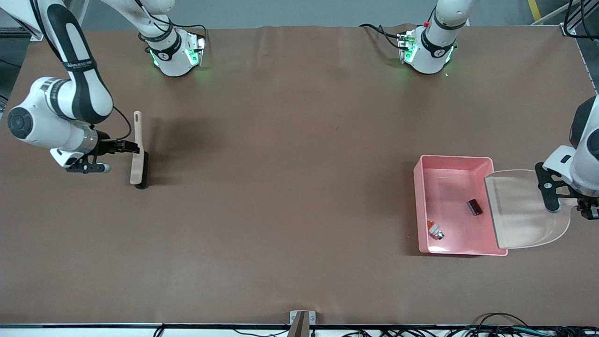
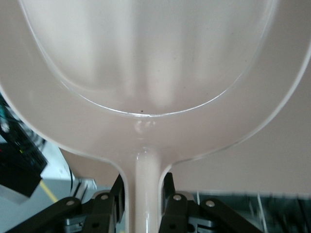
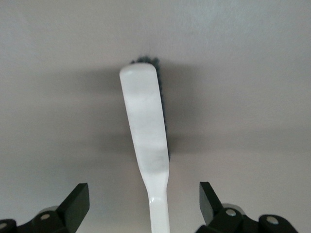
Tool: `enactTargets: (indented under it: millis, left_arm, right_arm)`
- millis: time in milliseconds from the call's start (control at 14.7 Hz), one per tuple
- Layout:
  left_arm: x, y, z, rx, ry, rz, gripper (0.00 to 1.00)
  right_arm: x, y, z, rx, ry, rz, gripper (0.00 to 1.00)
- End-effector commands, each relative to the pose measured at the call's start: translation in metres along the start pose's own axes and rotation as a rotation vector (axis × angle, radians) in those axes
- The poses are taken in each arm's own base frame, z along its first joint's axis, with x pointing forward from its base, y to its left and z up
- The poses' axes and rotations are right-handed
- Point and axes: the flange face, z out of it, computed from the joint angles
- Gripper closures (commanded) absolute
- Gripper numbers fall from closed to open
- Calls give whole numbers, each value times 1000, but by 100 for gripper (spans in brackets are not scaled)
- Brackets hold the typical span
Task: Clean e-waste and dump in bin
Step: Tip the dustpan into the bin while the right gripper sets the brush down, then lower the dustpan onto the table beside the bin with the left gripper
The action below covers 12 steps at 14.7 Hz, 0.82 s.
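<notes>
The pink bin [image 1: 419,206] stands toward the left arm's end of the table. Both pieces of e-waste lie in it: a dark block [image 1: 474,206] and a white, green and orange component [image 1: 434,230], which is nearer the front camera. My left gripper [image 1: 587,208] [image 2: 143,189] is shut on the handle of the beige dustpan [image 1: 529,208] [image 2: 146,58]. The pan's lip overlaps the bin's rim, and the pan looks empty. My right gripper [image 1: 127,148] [image 3: 144,201] is open at the right arm's end. The brush [image 1: 139,157] [image 3: 146,126] lies on the table, its handle untouched well below the fingers.
The brown table [image 1: 281,187] stretches wide between the brush and the bin. Both arm bases [image 1: 175,54] [image 1: 428,51] stand along the edge farthest from the front camera. Cables [image 1: 496,323] run along the nearest edge.
</notes>
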Motion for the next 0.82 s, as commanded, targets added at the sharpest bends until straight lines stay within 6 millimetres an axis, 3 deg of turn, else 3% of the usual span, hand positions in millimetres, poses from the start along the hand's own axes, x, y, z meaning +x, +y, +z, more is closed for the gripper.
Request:
enactTargets:
  millis: [0,204,340,544,748]
  left_arm:
    - [26,-9,-44,3,113,-45,97]
    - [93,-21,-90,39,195,4,97]
    - [144,-22,-110,50,235,24,97]
    - [208,-21,-120,39,265,0,97]
    - [292,-8,-123,11,300,44,97]
  right_arm:
    - [11,-10,-44,-1,1,5,0]
    - [26,-32,-131,-73,-23,51,0]
    - [31,-52,-167,-132,8,51,0]
    - [25,-69,-231,-150,29,32,0]
    - [12,-93,-276,-160,29,11,0]
